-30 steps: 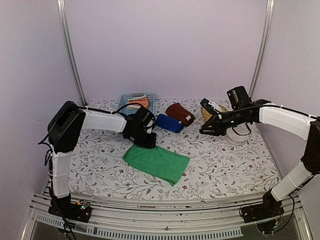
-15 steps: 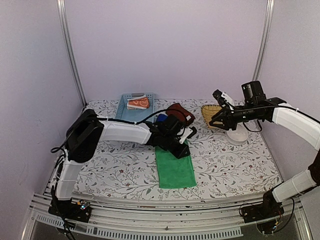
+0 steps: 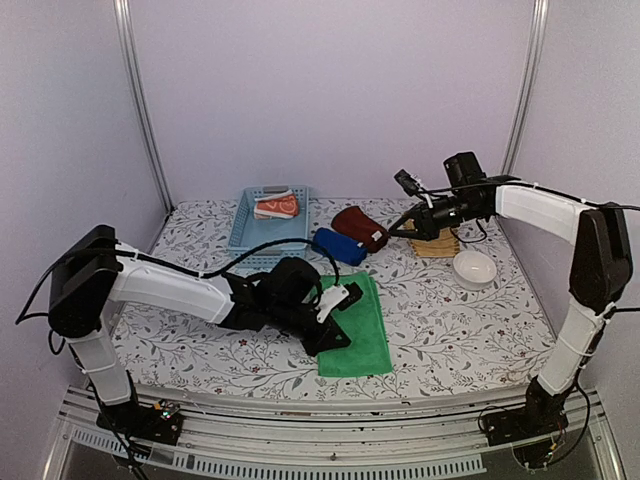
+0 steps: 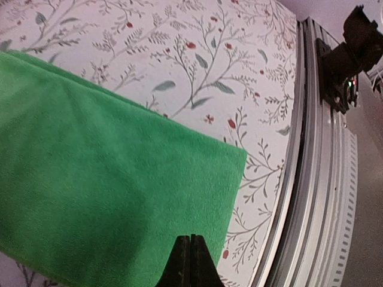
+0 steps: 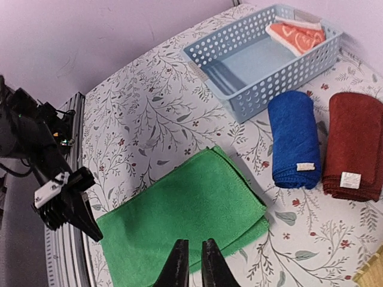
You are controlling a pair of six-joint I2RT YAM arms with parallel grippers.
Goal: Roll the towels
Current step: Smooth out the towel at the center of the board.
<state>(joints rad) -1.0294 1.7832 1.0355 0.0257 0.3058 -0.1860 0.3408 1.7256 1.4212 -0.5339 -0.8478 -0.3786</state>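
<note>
The green towel [image 3: 358, 325] lies flat and folded on the table near the front; it fills the left wrist view [image 4: 102, 179] and shows in the right wrist view [image 5: 191, 221]. My left gripper [image 3: 337, 338] is shut and empty, low over the towel's near left part, with its tips [image 4: 190, 240] near the towel's front corner. My right gripper [image 3: 394, 233] hangs high at the back right with its fingers a narrow gap apart [image 5: 191, 246], holding nothing. A dark blue towel [image 3: 338, 246] and a maroon towel [image 3: 361, 228] lie rolled behind. An orange patterned towel [image 3: 277, 206] lies in the basket.
The light blue plastic basket [image 3: 262, 225] stands at the back left. The yellow wicker tray [image 3: 437, 243] sits under the right arm, with a white bowl [image 3: 473, 268] in front of it. The table's metal front rail [image 4: 323, 179] runs close to the towel's near edge.
My left arm has drawn back and its gripper has moved from the towel's far end to its near left part. My right arm has swung back and left over the wicker tray.
</note>
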